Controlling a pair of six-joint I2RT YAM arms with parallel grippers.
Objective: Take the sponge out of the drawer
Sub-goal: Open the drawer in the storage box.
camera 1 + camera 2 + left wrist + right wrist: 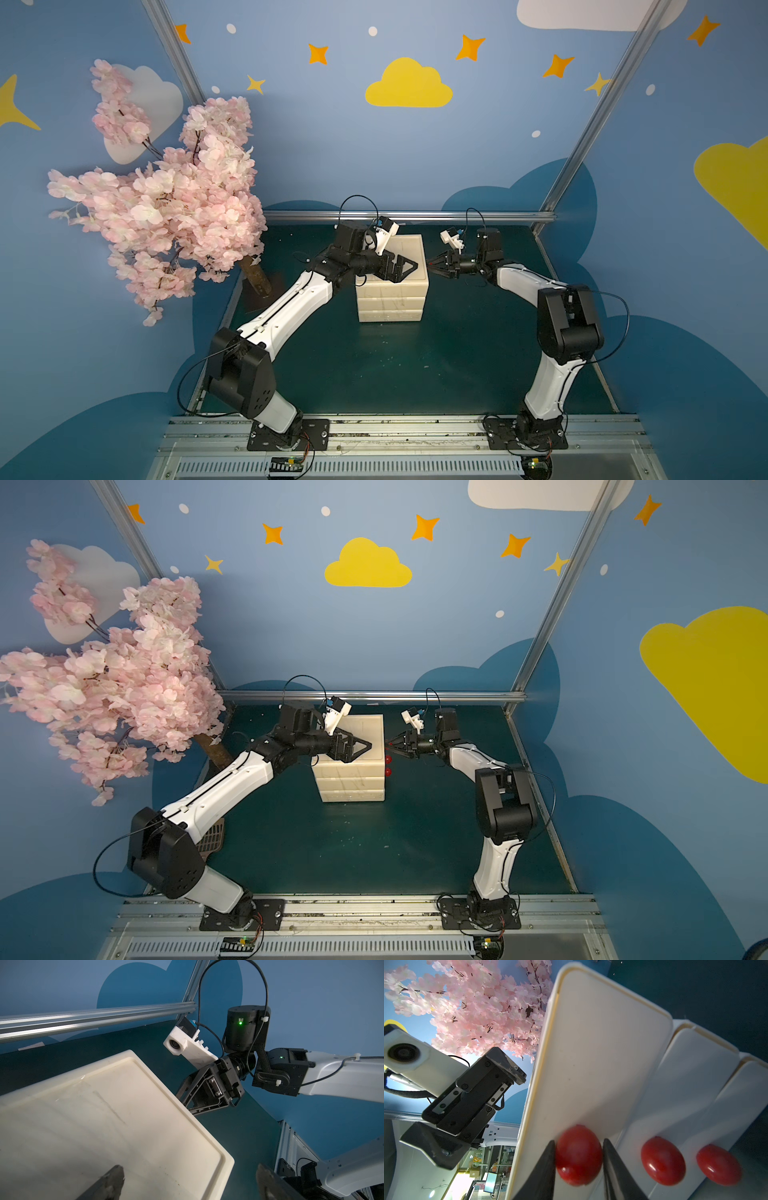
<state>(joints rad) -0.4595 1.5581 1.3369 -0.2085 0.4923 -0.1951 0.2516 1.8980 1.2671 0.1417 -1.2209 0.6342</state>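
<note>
Gripping top red round knob (579, 1159) of cream plastic drawer cabinet (390, 291), far edge of dark green surface (374, 374): right claw (579, 1142). Left claw (190, 1166) gaping, empty, over cabinet top. Sponge hidden: presumably light, squashy; pinch mid-body.

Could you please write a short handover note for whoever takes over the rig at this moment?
Left gripper: open, above the top of the drawer unit; contact unclear.
Right gripper: closed on the top red knob, pads against both sides.
Sponge: not in view; no drawer is open.
Done: knob reached.
To do: pull the top drawer open, find the sponge, lift it out.
</note>
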